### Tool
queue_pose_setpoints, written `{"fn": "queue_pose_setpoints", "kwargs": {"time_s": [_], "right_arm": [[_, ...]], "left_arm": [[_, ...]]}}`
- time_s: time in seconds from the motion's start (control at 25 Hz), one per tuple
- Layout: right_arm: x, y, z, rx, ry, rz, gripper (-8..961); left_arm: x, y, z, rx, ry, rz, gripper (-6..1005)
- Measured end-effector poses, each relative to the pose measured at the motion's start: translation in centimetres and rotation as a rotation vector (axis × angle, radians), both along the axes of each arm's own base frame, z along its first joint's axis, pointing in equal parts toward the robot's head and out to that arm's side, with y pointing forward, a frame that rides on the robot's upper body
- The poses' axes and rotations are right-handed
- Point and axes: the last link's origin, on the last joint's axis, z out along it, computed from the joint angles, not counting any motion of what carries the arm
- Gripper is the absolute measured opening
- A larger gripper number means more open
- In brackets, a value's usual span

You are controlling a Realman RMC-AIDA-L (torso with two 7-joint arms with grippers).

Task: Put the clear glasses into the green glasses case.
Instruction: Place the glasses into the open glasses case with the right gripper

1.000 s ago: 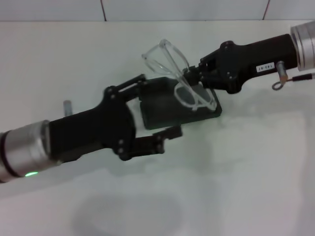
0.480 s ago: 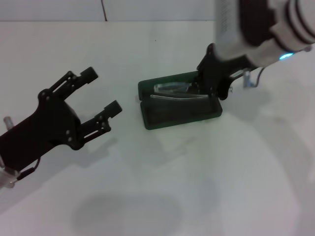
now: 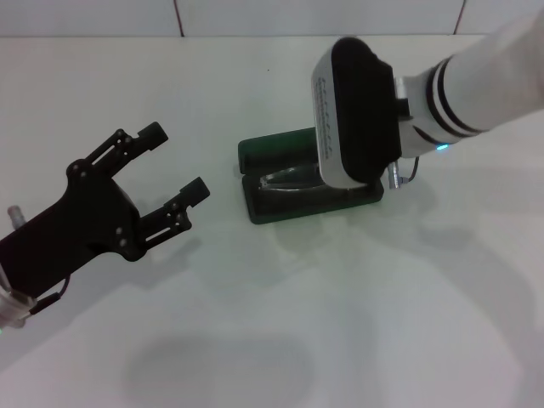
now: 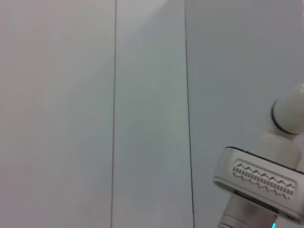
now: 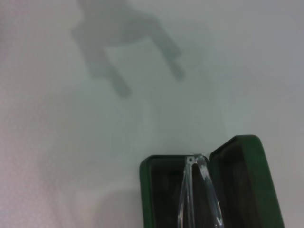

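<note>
**Glasses in the open case, lid yet to close**

We found the case (image 3: 280, 191) lying open on the white table (image 3: 340, 323), its lid tipped back on the far side, with the glasses (image 5: 197, 194) resting inside the dark tray. In the right wrist view they lay lengthwise in the tray, one clear end reaching up near the rim at the case's short wall. Our right arm hung directly over the right half of the case, its white wrist housing hiding the right gripper from the head camera; we could not tell how its jaws stood, nor whether they touched the glasses.

Our left gripper (image 3: 174, 174) hovered well to the left of the case, jaws wide apart and holding nothing, its shadow on the bare table.

We judged the placing close to done, and the risks lay in what followed. If the right gripper had a hold on the frame, lifting away could drag the light, springy glasses out over the rim. The end near the rim looked high; a lid brought down on it could pinch the plastic or bounce open. The case sat loose on a smooth table, so any sideways push could slide it.
</note>
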Motion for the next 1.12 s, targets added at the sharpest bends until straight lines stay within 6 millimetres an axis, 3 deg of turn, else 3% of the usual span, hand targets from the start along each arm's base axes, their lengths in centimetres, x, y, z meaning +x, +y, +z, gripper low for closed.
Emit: {"fn": "queue_pose_setpoints", "kwargs": {"time_s": [0.4,0.8,1.12], "right_arm": [[2.1,-0.5,-1.7,0.065,-0.015,0.106,65],[2.8,-0.8,-2.3,0.060,-0.028,0.116,65],[2.9,-0.9,-2.2,0.077,-0.002,0.114,290]], "left_arm": [[0.4,0.7,-0.3,-0.011,0.010,-0.007,837],[0.9,1.2,-0.8,-0.017,0.010,-0.012,838],[1.0,1.3,-0.8,-0.020,0.008,-0.013,838]]}}
